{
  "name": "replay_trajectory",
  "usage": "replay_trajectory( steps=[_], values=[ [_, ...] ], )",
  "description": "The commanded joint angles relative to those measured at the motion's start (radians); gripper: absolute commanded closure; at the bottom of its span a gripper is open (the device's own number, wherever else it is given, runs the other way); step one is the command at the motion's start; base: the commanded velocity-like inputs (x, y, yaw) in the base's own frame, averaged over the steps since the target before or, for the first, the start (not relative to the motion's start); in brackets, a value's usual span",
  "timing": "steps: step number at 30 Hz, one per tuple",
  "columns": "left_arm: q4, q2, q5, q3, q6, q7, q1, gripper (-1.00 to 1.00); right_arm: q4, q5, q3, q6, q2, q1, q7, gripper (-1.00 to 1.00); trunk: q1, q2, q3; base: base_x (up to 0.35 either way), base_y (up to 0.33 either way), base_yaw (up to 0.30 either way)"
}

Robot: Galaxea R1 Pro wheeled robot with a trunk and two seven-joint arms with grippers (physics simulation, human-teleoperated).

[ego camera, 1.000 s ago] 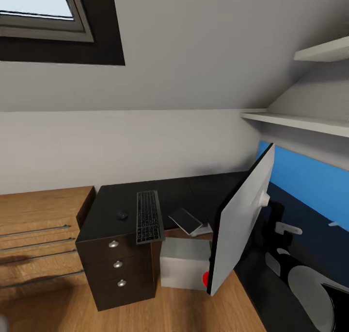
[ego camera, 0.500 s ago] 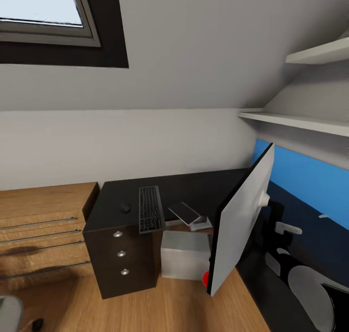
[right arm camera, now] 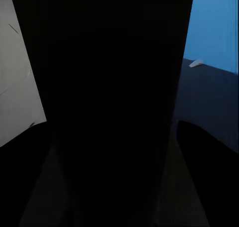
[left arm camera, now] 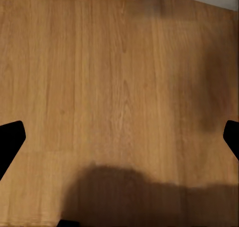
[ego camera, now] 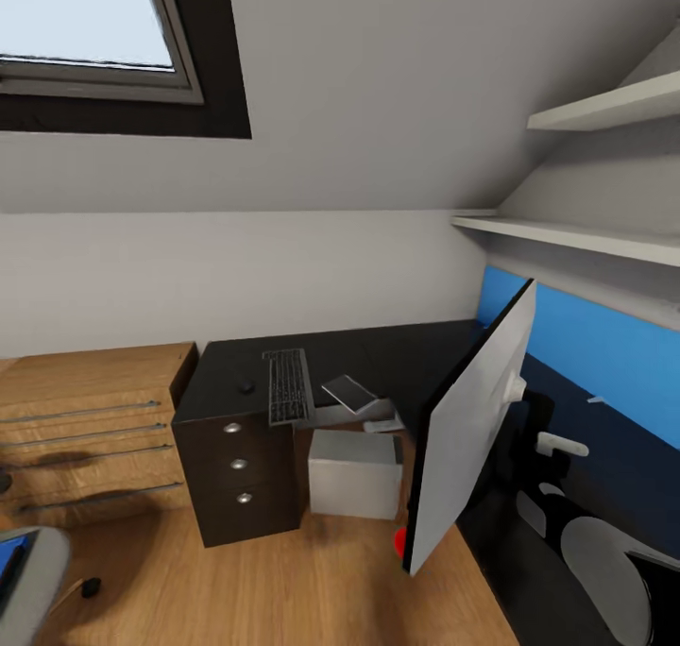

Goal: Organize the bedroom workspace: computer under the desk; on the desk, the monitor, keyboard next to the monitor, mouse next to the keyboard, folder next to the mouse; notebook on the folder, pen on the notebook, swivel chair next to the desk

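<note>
No readable text, label, brand or number is showing anywhere; the keyboard's (ego camera: 289,385) key markings are blurring together.

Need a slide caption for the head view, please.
Black desk with keyboard, mouse and notebook on top, computer beneath, monitor close in the foreground.
</note>
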State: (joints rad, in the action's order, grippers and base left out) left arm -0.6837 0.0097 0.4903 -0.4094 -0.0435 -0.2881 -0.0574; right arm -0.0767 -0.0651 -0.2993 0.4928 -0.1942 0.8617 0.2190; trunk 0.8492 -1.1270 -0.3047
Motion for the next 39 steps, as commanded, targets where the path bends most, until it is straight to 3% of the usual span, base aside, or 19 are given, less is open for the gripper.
replay_trajectory(
  steps=[1,11,25,39],
  values=[
    [0.0,0.001,0.01,-0.007,-0.004,-0.008,-0.001,-1.0,0.0,-0.01,0.002,0.003,0.0,0.002,0.004,1.0,-0.001,-0.001,-0.001,-0.286,-0.209,0.006],
    [0.0,0.001,0.01,-0.007,-0.006,-0.008,-0.001,-1.0,-0.001,-0.01,0.002,0.003,0.002,0.002,0.005,1.0,-0.001,-0.001,-0.001,-0.285,-0.207,0.032],
    [0.0,0.001,0.01,-0.006,-0.005,-0.008,-0.001,-1.0,0.003,-0.01,0.002,0.003,0.002,0.001,0.005,1.0,-0.001,-0.001,-0.001,-0.286,-0.19,0.197],
    [0.0,0.001,0.009,-0.006,-0.006,-0.008,-0.001,-1.0,0.002,-0.01,0.002,0.003,0.002,0.002,0.005,1.0,-0.001,-0.001,-0.001,-0.288,-0.188,0.014]
  ],
)
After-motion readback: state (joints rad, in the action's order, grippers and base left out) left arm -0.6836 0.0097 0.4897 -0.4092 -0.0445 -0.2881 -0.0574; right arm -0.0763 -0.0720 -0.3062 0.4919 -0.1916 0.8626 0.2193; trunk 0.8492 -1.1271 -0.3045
